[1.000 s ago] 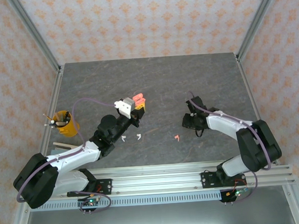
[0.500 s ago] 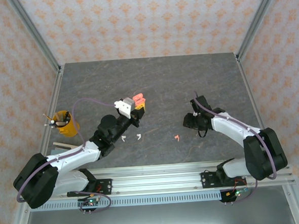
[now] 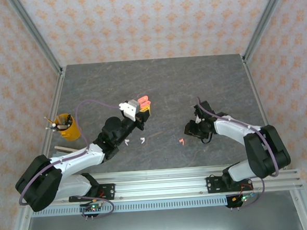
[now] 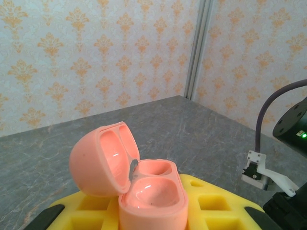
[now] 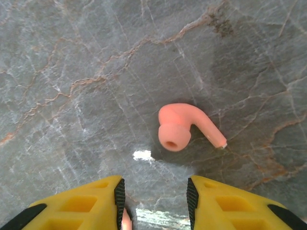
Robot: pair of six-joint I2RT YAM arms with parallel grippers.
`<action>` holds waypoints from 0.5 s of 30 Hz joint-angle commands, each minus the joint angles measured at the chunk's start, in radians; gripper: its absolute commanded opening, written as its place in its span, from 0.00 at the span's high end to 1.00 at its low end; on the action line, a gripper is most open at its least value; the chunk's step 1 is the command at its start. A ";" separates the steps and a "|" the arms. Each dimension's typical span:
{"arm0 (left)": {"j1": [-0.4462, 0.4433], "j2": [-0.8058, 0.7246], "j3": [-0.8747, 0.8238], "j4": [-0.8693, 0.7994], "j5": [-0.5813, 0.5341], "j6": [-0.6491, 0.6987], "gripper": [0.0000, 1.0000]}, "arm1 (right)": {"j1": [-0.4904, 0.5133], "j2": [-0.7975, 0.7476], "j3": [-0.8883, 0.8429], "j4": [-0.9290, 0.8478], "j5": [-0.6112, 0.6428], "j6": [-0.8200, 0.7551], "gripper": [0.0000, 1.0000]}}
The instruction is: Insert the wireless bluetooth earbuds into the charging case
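The left claw (image 4: 151,213) grips one open coral case (image 4: 144,184), two white earbuds (image 3: 127,142) (image 3: 142,140) near it; the right claw (image 5: 153,184) gapes behind one coral earbud (image 5: 184,128).

Left pincer (image 3: 141,108) raised and clamped; right pincer (image 5: 154,206) low, jaws parted.

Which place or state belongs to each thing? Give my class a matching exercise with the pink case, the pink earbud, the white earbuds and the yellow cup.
Things
1. pink case
2. pink earbud
3. white earbuds
4. yellow cup

Places or states
A. standing at the left edge of the table
B. gripped by the left fingers, lid open, wells empty
C. lying on the table just beyond the right fingers
D. a pair lying side by side on the table

Pairs: 1-B, 2-C, 3-D, 4-A
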 commanded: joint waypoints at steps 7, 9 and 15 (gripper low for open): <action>0.010 -0.004 0.025 0.026 0.004 0.003 1.00 | -0.005 0.089 0.179 -0.040 0.072 -0.045 0.61; 0.011 -0.002 0.023 0.029 0.003 0.002 1.00 | -0.017 0.104 0.229 -0.054 0.085 -0.047 0.62; 0.010 0.005 0.019 0.041 0.003 -0.004 1.00 | -0.048 0.138 0.353 -0.098 0.115 -0.062 0.62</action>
